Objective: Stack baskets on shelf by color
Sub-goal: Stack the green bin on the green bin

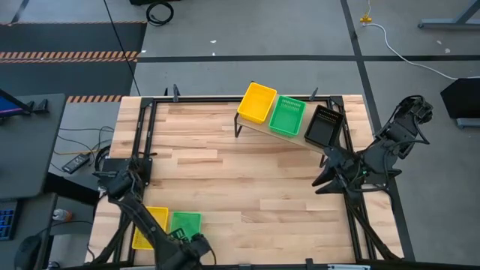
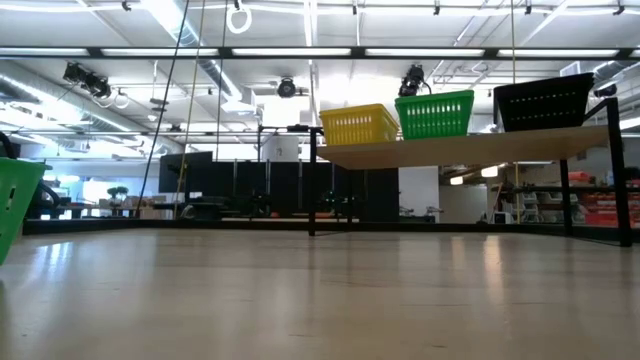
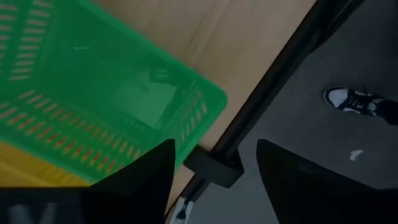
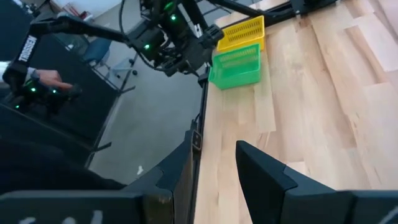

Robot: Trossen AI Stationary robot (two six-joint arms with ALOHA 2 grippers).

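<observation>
The shelf (image 1: 259, 129) stands by the table's far edge and carries a yellow basket (image 1: 257, 102), a green basket (image 1: 287, 115) and a black basket (image 1: 324, 125) side by side; the low view shows them on the shelf board (image 2: 470, 150). A second yellow basket (image 1: 148, 227) and a second green basket (image 1: 185, 223) rest on their bottoms at the near left corner. My left gripper (image 3: 214, 180) is open and hovers over the table's near edge, just beside that green basket (image 3: 106, 93). My right gripper (image 4: 214, 171) is open above the table's right side, holding nothing.
A black metal frame (image 1: 146, 135) rims the tabletop, with a bracket (image 3: 214, 169) on it below my left gripper. Bare planks (image 1: 247, 180) lie between the shelf and the near baskets. A person's shoe (image 3: 351, 99) and hand (image 4: 50, 78) show beyond the table.
</observation>
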